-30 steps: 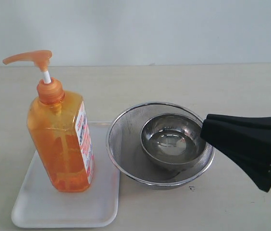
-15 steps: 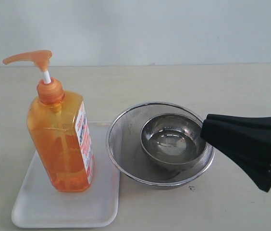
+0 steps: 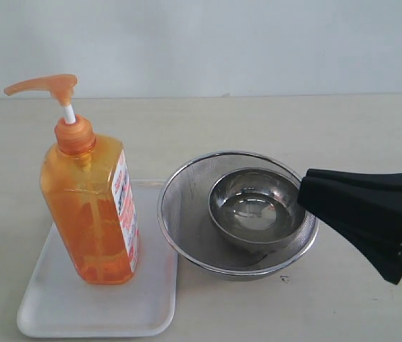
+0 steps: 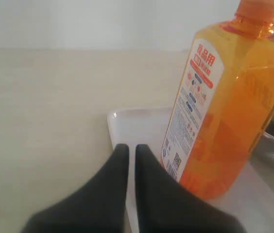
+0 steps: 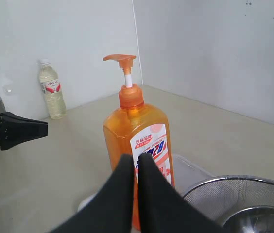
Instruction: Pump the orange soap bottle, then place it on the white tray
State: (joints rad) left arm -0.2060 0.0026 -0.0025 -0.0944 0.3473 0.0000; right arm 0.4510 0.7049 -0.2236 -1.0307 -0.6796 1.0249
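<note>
Your orange soap bottle [image 3: 90,214] stands upright on the white tray [image 3: 58,313] at the left of the scene, its base well inside the low rim. So the placing half of the job looks done as things lie. Whether the pumping half is done you cannot tell from here: the pump head [image 3: 44,85] sits fully up on its white stem, with the spout pointing left, away from the strainer [image 3: 187,185] and the steel bowl [image 3: 254,206] inside it.

Both of your hands are empty. The left hand [image 4: 127,148] is pinched closed with nothing between its fingers. It is held well above the table, off to the left of the bottle, and does not appear to touch it. The right hand [image 3: 302,191] is also closed on nothing. It hangs at the right of the scene, its tip over the strainer's right rim, well apart from the bottle.

If the pump has been pressed, my read is that you only need to back both hands off without nudging the bottle. If it has not, the right hand has to rise and cross to the pump head, then push straight down. The bottle is tall and narrow, so a slanted push could tip it. Steady its body with the left hand first.
</note>
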